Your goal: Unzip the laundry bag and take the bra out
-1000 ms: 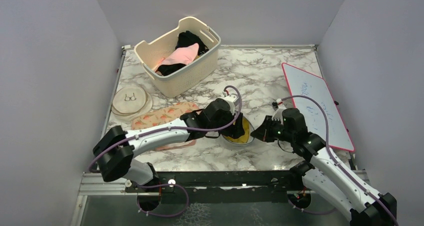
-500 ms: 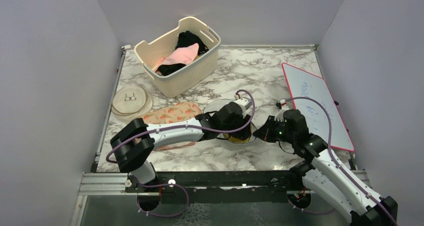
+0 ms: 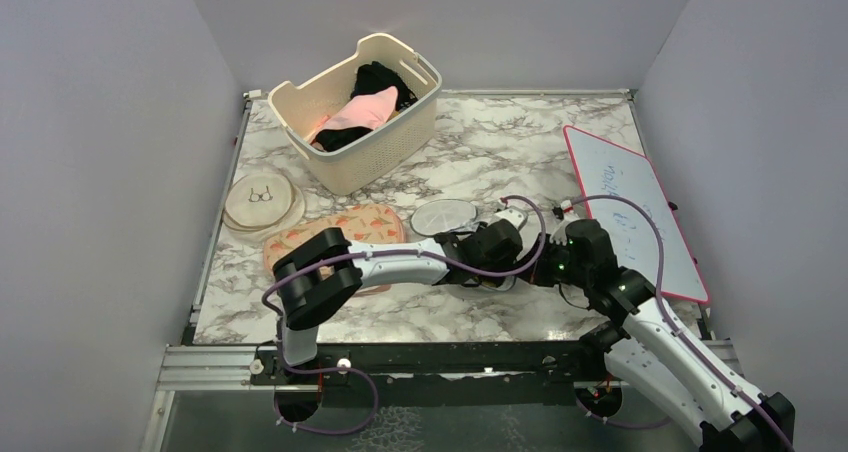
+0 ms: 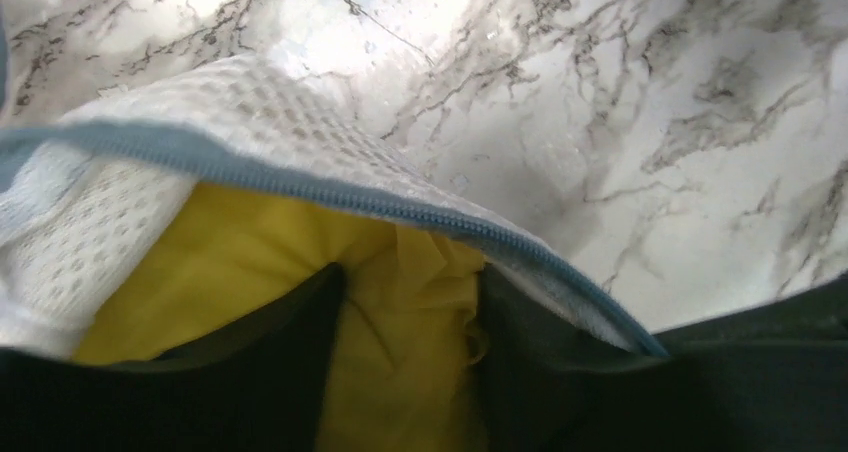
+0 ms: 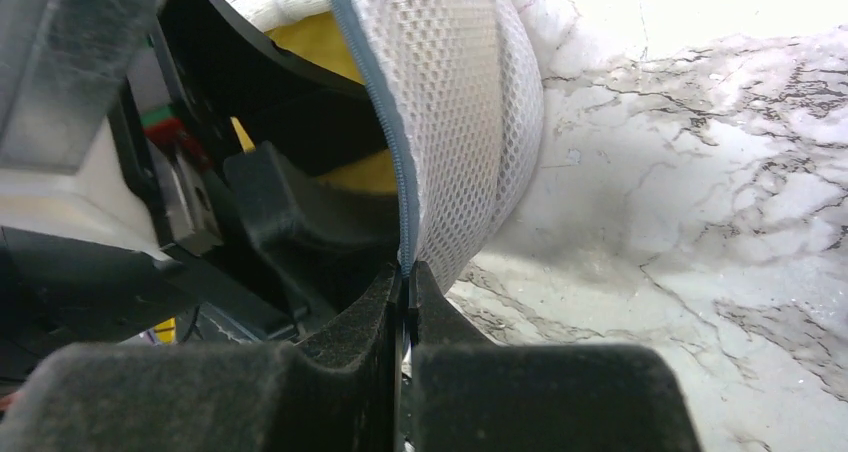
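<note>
The laundry bag, white mesh with a blue-grey zip rim, lies open at front centre. Its round mesh lid is folded back onto the table. My left gripper reaches inside the bag. In the left wrist view, its gripper has bunched yellow bra fabric pinched between the dark fingers. My right gripper is shut on the bag's zip rim at the right side; in the top view it sits just right of the left gripper. Most of the bag body is hidden under both grippers.
A cream basket with pink and black clothes stands at the back left. A cream disc with a bra drawing and a peach patterned pouch lie left. A red-edged whiteboard lies right.
My left arm has stretched to the right and its gripper has gone deeper into the bag. The bag has slid right, and its lid now lies uncovered behind. The right gripper stayed nearly still.
</note>
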### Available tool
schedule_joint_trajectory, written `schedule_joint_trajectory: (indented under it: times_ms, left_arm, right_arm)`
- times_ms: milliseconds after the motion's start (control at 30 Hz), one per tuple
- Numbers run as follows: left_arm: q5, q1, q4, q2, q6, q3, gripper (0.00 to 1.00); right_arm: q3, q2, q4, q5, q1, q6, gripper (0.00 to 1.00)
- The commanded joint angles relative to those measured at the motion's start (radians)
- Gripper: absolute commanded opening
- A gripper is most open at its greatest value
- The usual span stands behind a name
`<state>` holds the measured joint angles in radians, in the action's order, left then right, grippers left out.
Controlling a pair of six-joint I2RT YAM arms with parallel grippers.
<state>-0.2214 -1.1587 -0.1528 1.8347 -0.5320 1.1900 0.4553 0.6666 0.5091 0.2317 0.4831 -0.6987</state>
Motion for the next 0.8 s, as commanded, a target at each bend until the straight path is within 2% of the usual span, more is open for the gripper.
schedule_joint_trajectory:
  times_ms: [0,67,167,767]
  left_arm:
    - [-0.111,-0.007,-0.116,0.057,0.048,0.064,0.27]
    - [-0.12,-0.006,-0.131,0.048,0.055,0.076,0.12]
    - [-0.101,-0.006,-0.131,0.002,0.067,0.076,0.0]
    - [-0.13,-0.006,-0.019,-0.49,0.106,-0.069,0.0]
  right_arm:
    - [0.003,-0.01,-0.026,-0.015,0.002,0.009,0.01]
    - [0.003,0.001,-0.029,-0.01,0.002,0.007,0.01]
    - [0.002,0.012,-0.031,-0.011,0.002,0.003,0.01]
    - [-0.005,0.047,-0.085,-0.018,0.0,0.019,0.01]
